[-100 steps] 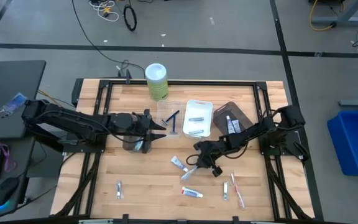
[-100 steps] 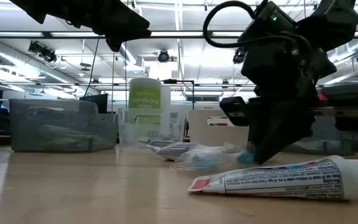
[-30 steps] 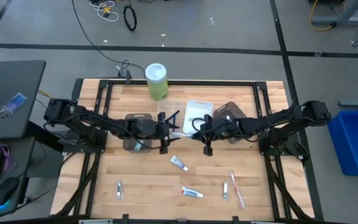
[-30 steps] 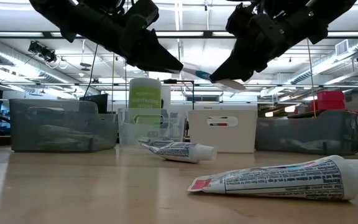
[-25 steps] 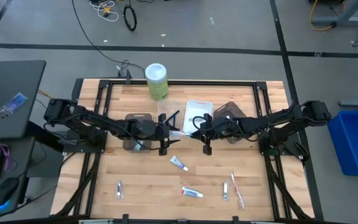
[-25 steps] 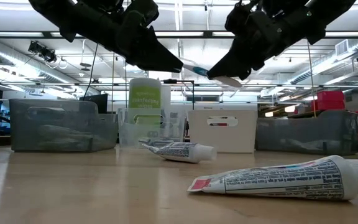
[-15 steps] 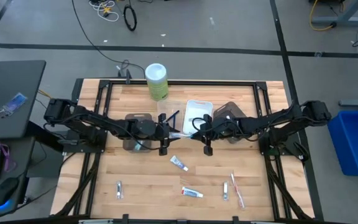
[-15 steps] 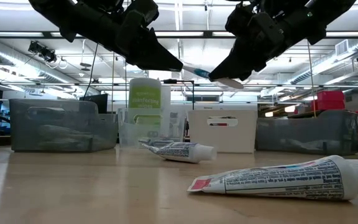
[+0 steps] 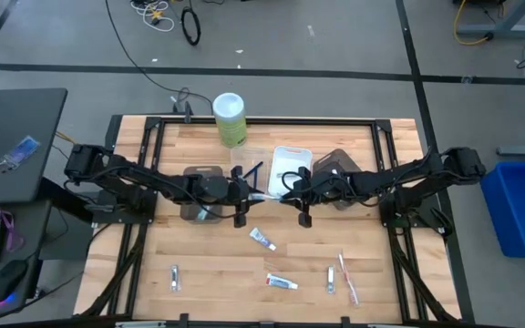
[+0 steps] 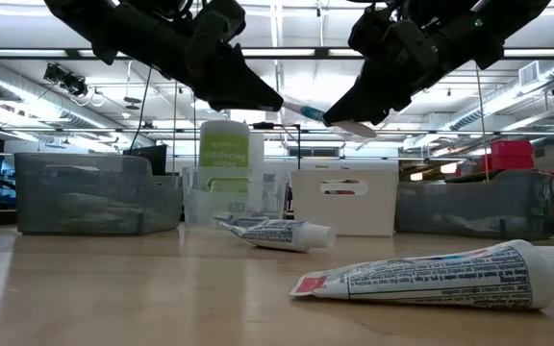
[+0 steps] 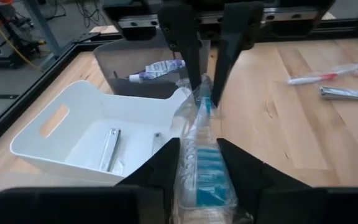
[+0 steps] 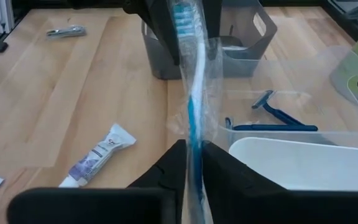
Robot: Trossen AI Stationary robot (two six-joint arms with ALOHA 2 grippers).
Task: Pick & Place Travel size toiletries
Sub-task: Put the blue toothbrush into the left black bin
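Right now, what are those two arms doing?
Left hand and right hand both shut on one wrapped blue toothbrush, held above the table between them. Nothing in the way.

Light is bright and even, coming from long ceiling strip lights (image 10: pixel 287 53) that show as white bands across the low view. There both arms read as near-black silhouettes against that backlight, with little surface detail. The nearest toothpaste tube (image 10: pixel 431 277) is soft, probably too close for focus, while the room behind stays fairly crisp. From above, the wooden table (image 9: pixel 208 264) is evenly lit with only faint, short shadows under the arms. In the wrist views the wrapped toothbrush (image 12: pixel 190 93) is blurred and its clear wrapper catches pale glare, and the own fingers at the frame edge are dark and out of focus.
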